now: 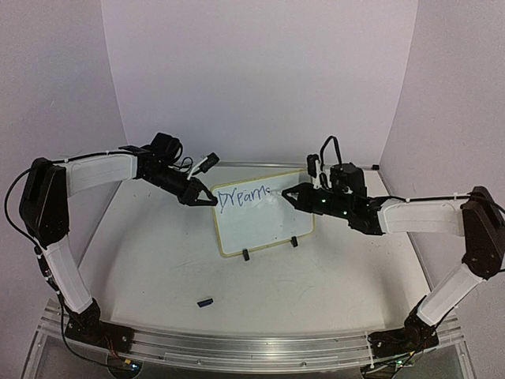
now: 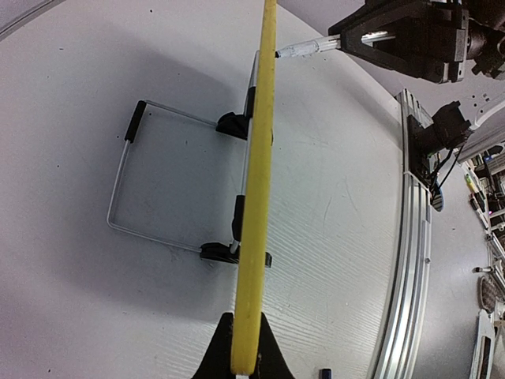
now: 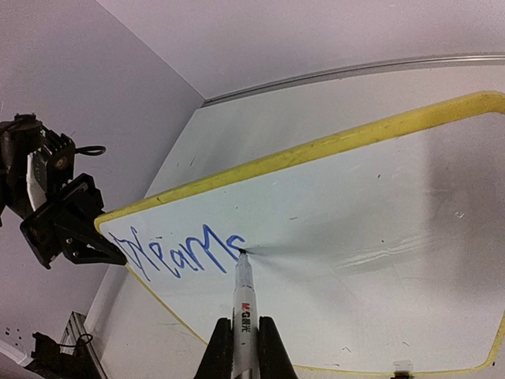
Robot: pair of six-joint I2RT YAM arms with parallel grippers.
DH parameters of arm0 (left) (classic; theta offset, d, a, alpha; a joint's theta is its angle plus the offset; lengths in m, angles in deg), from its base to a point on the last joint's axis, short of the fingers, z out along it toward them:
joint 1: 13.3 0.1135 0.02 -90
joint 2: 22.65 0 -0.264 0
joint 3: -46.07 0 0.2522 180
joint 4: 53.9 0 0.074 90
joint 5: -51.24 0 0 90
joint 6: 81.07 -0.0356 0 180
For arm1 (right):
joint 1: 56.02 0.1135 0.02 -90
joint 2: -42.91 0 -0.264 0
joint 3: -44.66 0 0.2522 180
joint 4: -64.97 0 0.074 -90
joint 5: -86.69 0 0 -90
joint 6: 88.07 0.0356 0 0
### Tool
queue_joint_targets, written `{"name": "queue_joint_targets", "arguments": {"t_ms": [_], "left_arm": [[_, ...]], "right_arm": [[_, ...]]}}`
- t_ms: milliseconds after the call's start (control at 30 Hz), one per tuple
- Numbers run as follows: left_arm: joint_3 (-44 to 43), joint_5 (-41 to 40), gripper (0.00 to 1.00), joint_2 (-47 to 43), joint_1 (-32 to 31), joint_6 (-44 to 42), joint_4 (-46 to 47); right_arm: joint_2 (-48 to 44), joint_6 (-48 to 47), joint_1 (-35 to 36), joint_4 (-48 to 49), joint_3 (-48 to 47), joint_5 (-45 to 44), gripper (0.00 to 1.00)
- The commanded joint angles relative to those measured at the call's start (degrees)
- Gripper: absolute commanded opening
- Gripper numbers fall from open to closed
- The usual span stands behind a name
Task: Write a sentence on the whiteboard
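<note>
While the whiteboard (image 1: 264, 229) is clamped at its left edge by the left gripper (image 1: 205, 198) and the marker (image 3: 243, 304) pinched in the right gripper (image 1: 287, 193) is pressed on it partway through the s of "Dreams", it could be tipped or the sentence (image 3: 177, 253) smeared by excess pressure.

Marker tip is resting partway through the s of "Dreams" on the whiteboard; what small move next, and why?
Probably keep the marker tip on the whiteboard and curve it downward to finish the final s. "Dreams" looks incomplete, bare board lies beyond it, and the left gripper clamps the board's edge, so it should stay put.
</note>
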Motion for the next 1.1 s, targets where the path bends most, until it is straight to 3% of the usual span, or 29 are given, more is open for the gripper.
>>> {"name": "queue_joint_targets", "arguments": {"t_ms": [0,1067], "left_arm": [[-0.9,-2.6,0.00,0.1,-1.2,-1.5,-3.1],[-1.0,-2.6,0.00,0.4,-1.2,-1.5,-3.0]], "right_arm": [[-2.5,0.1,-0.3,-0.3,0.9,-3.8,0.00],[0.8,-1.4,-0.2,-2.3,-2.8,1.0,0.00]]}}
